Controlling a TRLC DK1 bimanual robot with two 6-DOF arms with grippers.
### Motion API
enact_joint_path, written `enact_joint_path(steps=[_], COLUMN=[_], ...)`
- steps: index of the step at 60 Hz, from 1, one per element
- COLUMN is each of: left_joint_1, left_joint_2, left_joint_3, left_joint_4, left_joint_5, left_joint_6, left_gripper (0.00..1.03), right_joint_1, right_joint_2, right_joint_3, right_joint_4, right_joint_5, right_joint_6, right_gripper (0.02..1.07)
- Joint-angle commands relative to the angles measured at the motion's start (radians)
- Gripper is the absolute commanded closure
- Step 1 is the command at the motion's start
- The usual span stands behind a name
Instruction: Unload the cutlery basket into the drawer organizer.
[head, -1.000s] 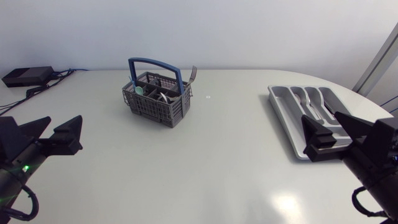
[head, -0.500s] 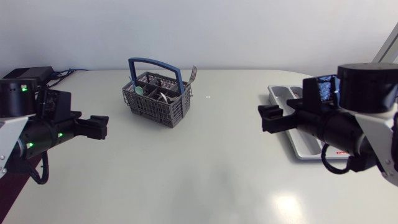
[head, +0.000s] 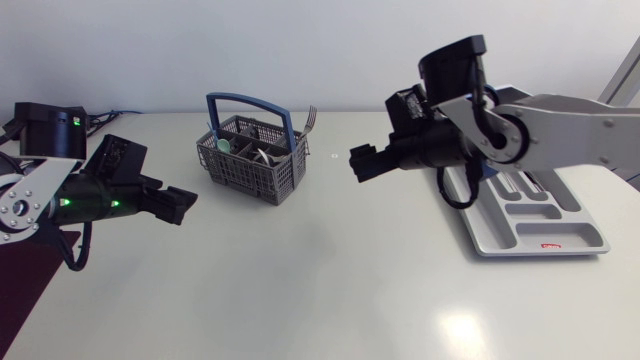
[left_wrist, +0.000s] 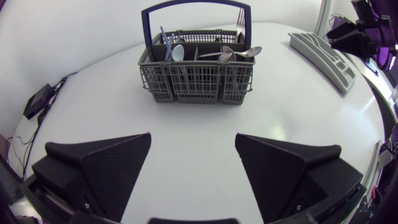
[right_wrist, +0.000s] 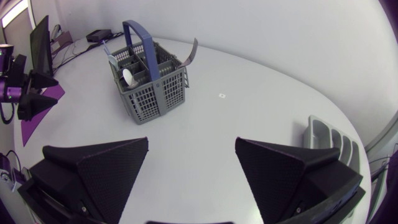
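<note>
The grey cutlery basket (head: 253, 162) with a blue handle stands at the table's back centre-left, with spoons and a fork (head: 311, 120) sticking out of it. My left gripper (head: 181, 205) hangs open and empty to the left of the basket, which lies ahead of it (left_wrist: 198, 79). My right gripper (head: 361, 163) is open and empty to the basket's right and points at it (right_wrist: 149, 81). At the right lies the grey drawer organizer (head: 482, 236), partly hidden by my right arm; its visible compartments show no cutlery.
A black box with cables (head: 45, 122) sits at the table's back left corner. A small mark (head: 334, 156) lies on the table between the basket and my right gripper. Bare table surface runs across the front.
Both arms have moved from the front corners and swung inward. My right gripper went from over the organizer leftward toward the basket; my left gripper moved right toward it. Both stayed open.
</note>
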Motion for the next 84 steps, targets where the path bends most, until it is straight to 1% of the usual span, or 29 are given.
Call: enact_joint_path(steps=[1,12,15,19,25,30,34,40,49,51,59,66,73,75,77,80,84], left_joint_1=[0.025,0.062,0.062,0.062,0.062,0.060,0.062,0.063,0.063,0.063,0.063,0.069,0.075,0.075,0.075,0.075,0.074], left_joint_2=[0.024,0.044,0.051,0.059,0.071,0.076,0.076,0.068,0.059,0.059,0.042,0.031,0.027,0.027,0.027,0.028,0.027], left_joint_3=[0.042,0.046,0.046,0.048,0.048,0.054,0.060,0.062,0.051,0.049,0.040,0.035,0.028,0.026,0.025,0.022,0.022], left_joint_4=[-0.005,0.009,0.018,0.029,0.047,0.055,0.055,0.056,0.061,0.061,0.061,0.061,0.061,0.061,0.063,0.064,0.067], left_joint_5=[0.034,0.139,0.143,0.165,0.196,0.197,0.199,0.206,0.214,0.214,0.214,0.214,0.216,0.216,0.216,0.216,0.217], left_joint_6=[0.020,0.020,0.020,0.020,0.020,0.018,0.018,0.017,0.015,0.015,0.014,0.017,0.020,0.020,0.020,0.020,0.020], left_gripper=[0.09,0.09,0.09,0.09,0.09,0.09,0.09,0.09,0.09,0.09,0.09,0.09,0.09,0.09,0.09,0.09,0.09], right_joint_1=[0.018,0.077,0.080,0.084,0.082,0.082,0.082,0.087,0.110,0.113,0.120,0.120,0.119,0.117,0.117,0.114,0.111], right_joint_2=[0.075,0.235,0.276,0.325,0.390,0.450,0.491,0.542,0.634,0.649,0.729,0.759,0.766,0.767,0.769,0.770,0.775], right_joint_3=[0.081,0.235,0.269,0.316,0.379,0.453,0.514,0.608,0.753,0.775,0.885,0.919,0.905,0.896,0.890,0.885,0.885], right_joint_4=[-0.033,-0.039,-0.012,-0.007,0.037,0.046,0.043,0.037,0.007,0.003,-0.039,-0.056,-0.061,-0.061,-0.061,-0.061,-0.061], right_joint_5=[-0.013,-0.006,-0.013,-0.023,-0.099,-0.104,-0.127,-0.156,-0.155,-0.155,-0.147,-0.122,-0.106,-0.106,-0.106,-0.106,-0.107], right_joint_6=[-0.051,-0.160,-0.176,-0.189,-0.212,-0.212,-0.212,-0.217,-0.226,-0.228,-0.228,-0.228,-0.226,-0.231,-0.232,-0.234,-0.232], right_gripper=[0.07,0.07,0.07,0.08,0.17,0.20,0.22,0.36,0.57,0.59,0.59,0.59,0.60,0.65,0.68,0.76,0.78])
